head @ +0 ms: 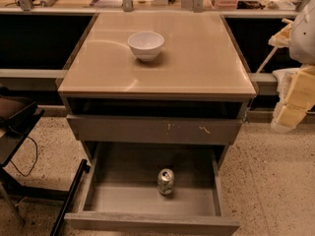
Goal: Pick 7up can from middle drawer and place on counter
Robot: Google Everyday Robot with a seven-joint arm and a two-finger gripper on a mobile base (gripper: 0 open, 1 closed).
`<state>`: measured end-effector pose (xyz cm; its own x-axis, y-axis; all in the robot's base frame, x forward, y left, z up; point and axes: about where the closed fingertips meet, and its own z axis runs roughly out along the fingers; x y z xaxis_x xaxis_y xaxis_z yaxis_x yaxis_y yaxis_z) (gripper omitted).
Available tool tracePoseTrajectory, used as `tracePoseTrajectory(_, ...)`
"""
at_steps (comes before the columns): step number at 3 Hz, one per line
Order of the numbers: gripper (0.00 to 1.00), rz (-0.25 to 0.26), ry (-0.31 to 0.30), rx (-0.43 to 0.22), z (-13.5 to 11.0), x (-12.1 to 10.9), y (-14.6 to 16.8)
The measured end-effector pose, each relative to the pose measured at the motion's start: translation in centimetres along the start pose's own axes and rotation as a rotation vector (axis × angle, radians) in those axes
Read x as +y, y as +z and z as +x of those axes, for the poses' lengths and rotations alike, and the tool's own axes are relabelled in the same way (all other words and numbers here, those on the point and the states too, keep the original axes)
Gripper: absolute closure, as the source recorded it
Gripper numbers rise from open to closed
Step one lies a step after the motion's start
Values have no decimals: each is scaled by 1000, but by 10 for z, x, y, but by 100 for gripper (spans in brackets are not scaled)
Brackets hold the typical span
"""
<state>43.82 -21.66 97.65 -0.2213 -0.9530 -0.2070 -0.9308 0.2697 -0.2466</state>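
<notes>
The 7up can (166, 182) stands upright in the pulled-out middle drawer (123, 200), near the centre of its bare grey floor. The beige counter (197, 58) tops the cabinet above it. My gripper (294, 100) is the pale yellowish part at the right edge, about level with the counter's front edge. It is to the right of the cabinet, well above and away from the can, and it holds nothing that I can see.
A white bowl (145, 44) sits on the counter, left of centre. A shut drawer front with pale scratches (155, 130) lies above the open drawer. A dark stand with a cable (15, 119) and a black pole (69, 195) are on the left. The floor is speckled (275, 181).
</notes>
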Motion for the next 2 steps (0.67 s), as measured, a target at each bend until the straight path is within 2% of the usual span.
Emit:
tracePoseTrajectory(1, 0, 0, 0, 0, 0, 0, 0)
tracePoseTrajectory(2, 0, -5, 44, -36, 18, -4, 16)
